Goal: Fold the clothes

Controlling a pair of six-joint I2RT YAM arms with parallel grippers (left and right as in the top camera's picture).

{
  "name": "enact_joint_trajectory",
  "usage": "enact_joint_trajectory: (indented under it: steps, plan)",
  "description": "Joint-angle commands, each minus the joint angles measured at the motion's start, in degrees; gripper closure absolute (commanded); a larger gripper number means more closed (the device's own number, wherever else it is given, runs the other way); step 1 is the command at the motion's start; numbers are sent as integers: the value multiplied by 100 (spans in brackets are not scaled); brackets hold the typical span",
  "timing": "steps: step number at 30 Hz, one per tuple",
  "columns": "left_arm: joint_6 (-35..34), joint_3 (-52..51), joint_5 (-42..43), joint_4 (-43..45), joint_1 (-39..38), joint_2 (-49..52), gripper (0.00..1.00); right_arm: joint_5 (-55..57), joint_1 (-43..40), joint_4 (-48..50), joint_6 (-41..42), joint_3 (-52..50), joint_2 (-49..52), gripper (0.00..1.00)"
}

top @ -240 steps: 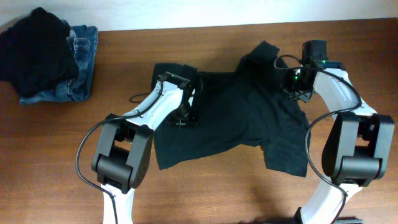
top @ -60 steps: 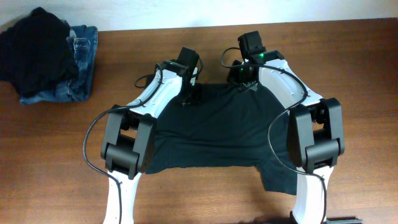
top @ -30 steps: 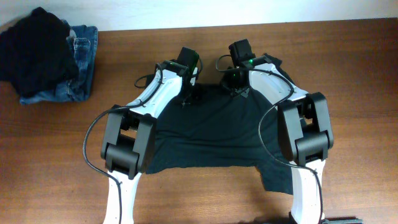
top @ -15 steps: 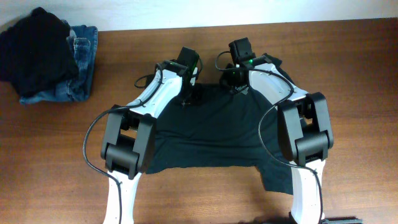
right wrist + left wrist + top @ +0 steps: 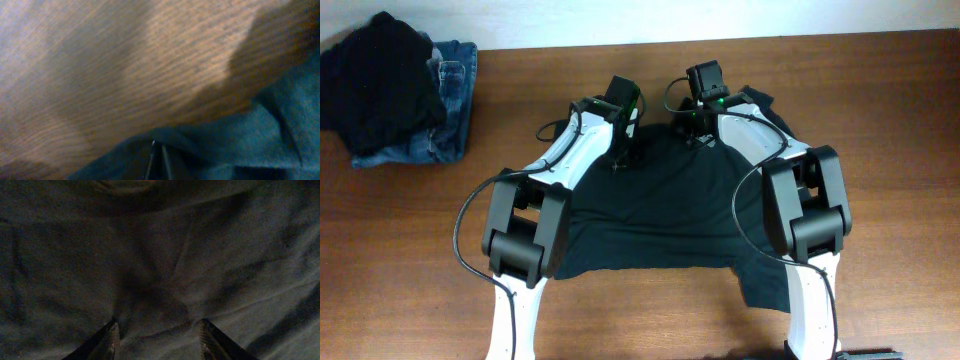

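The clothes (image 5: 670,220), a very dark short-sleeved T-shirt, lie spread on the wooden table (image 5: 880,150) between the two arms. My left gripper (image 5: 623,160) sits over the shirt, a little in from its far edge. In the left wrist view it (image 5: 159,330) is open, its fingers apart on wrinkled dark cloth (image 5: 160,255) with nothing pinched between them. My right gripper (image 5: 700,135) is at the far edge a little to the right. In the right wrist view its jaws (image 5: 158,148) stand a thin slit apart, buried in a raised fold of the shirt's edge (image 5: 280,125), with bare wood (image 5: 125,60) beyond.
A black garment (image 5: 380,70) lies heaped on folded blue jeans (image 5: 450,100) at the far left corner. The table's far edge runs just behind both grippers. One part of the shirt (image 5: 770,290) hangs toward the near edge by the right arm's base.
Both grippers have gone toward the shirt's far edge and the right side has been drawn inward. In the last second the right gripper crept slightly farther back. The left has not moved.
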Motion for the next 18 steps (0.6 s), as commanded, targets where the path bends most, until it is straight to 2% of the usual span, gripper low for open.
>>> enact_joint_trajectory:
  steps: [1,7,15,16,18]
  plan:
    - [28,20,46,-31,-4,125,49,68,33,81,-15,-42,293,89]
    - [28,20,46,-33,-4,125,49,348,31,249,-153,-42,293,89]
    - [31,20,42,-74,-4,125,49,837,-90,378,-254,-42,295,83]
    - [31,20,42,-81,-4,125,49,898,-116,376,-254,-42,295,82]
    - [31,20,44,-101,-4,125,49,957,-181,378,-254,-39,293,71]
